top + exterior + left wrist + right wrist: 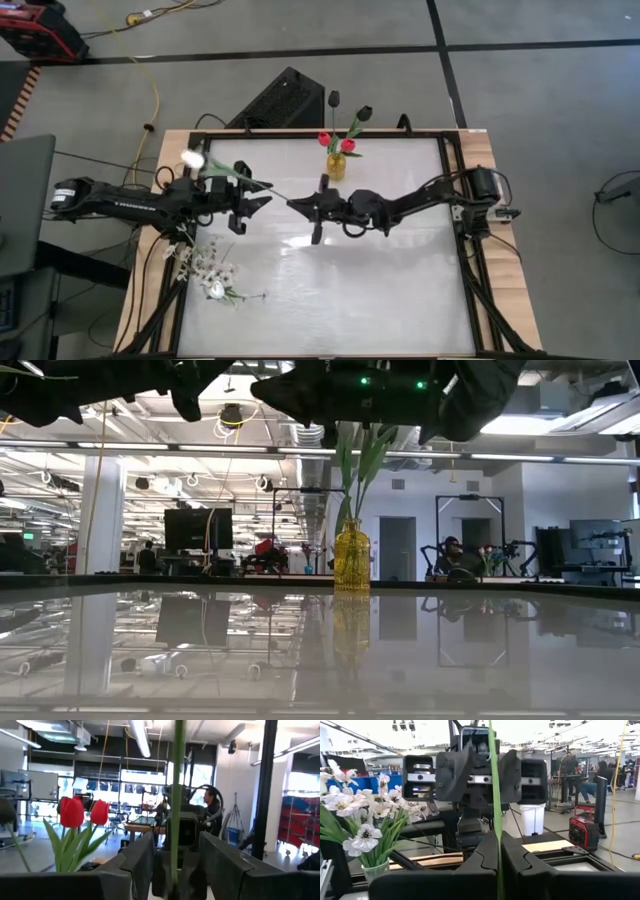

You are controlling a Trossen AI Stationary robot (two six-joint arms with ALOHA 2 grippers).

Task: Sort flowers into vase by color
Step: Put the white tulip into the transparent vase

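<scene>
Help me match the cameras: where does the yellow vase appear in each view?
High view: yellow vase at the table's top edge, middle.
Low view: picture's centre.
Left wrist view: hidden; only its tulips show.
Right wrist view: not in it.
Shared landmark: the red tulips.

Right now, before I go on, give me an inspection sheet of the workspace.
Surface: glossy white table top, nothing spilled.
Job's things: yellow vase at the far edge holds red tulips and black tulips; white tulip held in the air; white blossom spray on the left side.
Clutter: nothing seen.
Grippers: right gripper shut on the white tulip's stem; left gripper open around it.
Cables: yellow cable on the floor.
Surroundings: black case behind the table; person far off.
</scene>
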